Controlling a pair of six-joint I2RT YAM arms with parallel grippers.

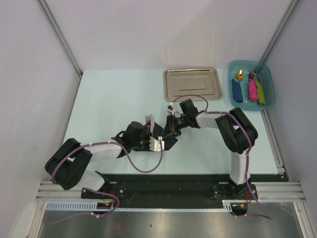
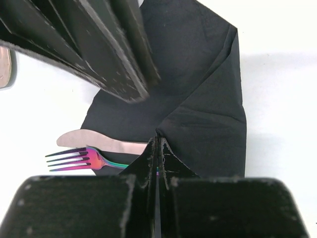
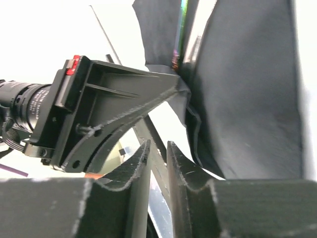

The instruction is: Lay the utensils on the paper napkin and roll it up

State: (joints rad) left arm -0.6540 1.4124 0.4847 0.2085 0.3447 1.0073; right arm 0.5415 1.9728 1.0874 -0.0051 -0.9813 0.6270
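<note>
Near the middle of the pale blue table is the left gripper, made of rough black plastic. Its fingers are pressed tight together, and they pinch a folded edge of the paper napkin. The napkin is thin, black and soft, with creases. It lies partly folded over in the middle of the table.

The utensils are tucked into the fold, with their ends poking out. The fork has shiny tines that glow pink and purple. The knife right beside it has a smooth, pale, rounded blade. Only the left wrist view shows these colors well. From the top they look tiny.

The right gripper is very close to the left one, right at the napkin. Its fingers have a thin gap between them, and I cannot tell if anything is in it. The right wrist view shows a camera lens on the left arm. It has white writing, too small to read.

Further right sits a flat, shiny steel tray. Then comes a see-through blue bin holding blue, pink and green things.
</note>
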